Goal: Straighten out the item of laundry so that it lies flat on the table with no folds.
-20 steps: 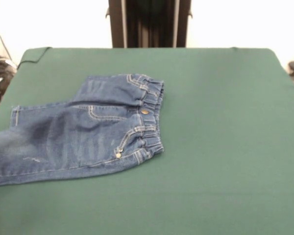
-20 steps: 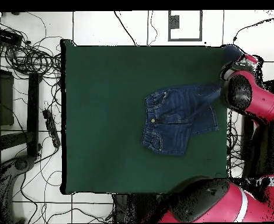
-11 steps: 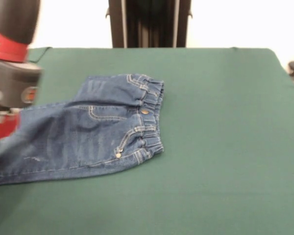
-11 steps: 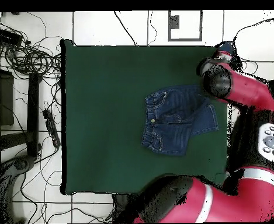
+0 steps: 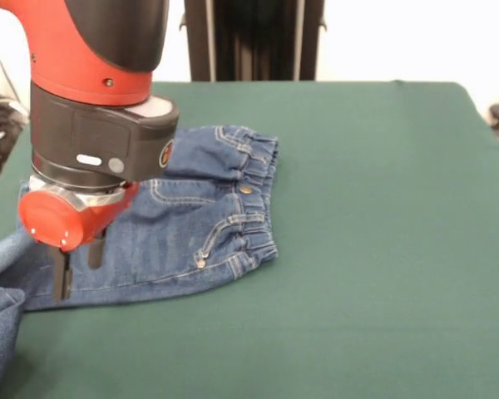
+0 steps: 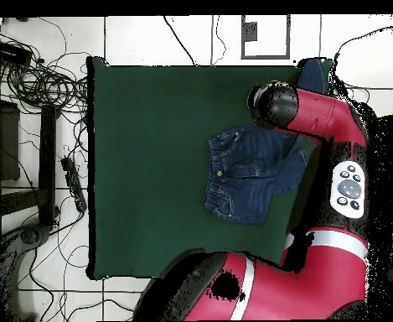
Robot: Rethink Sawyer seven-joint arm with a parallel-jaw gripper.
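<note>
1. The gripper (image 5: 76, 270) hung over the jeans (image 5: 200, 216), its two dark fingers (image 5: 61, 274) pointing down with a narrow gap between them and nothing pinched, so they stood parted. The tips were well above the denim near the lower edge of the leg; there was no contact.
2. That position suggested a pass over the leg fabric, not a grab there.
3. The arm (image 6: 333, 126) reached in over the table's corner, hiding part of the legs in the overhead view.
4. The jeans lay on the table (image 5: 382, 249) toward its left side in the front view, waistband (image 5: 258, 199) facing the centre, legs running off toward the left edge.
5. One leg end (image 5: 0, 332) was bunched and folded at the bottom left corner of the front view, so not flat yet.
6. The waist end looked smooth enough; the leg end needed the work.
</note>
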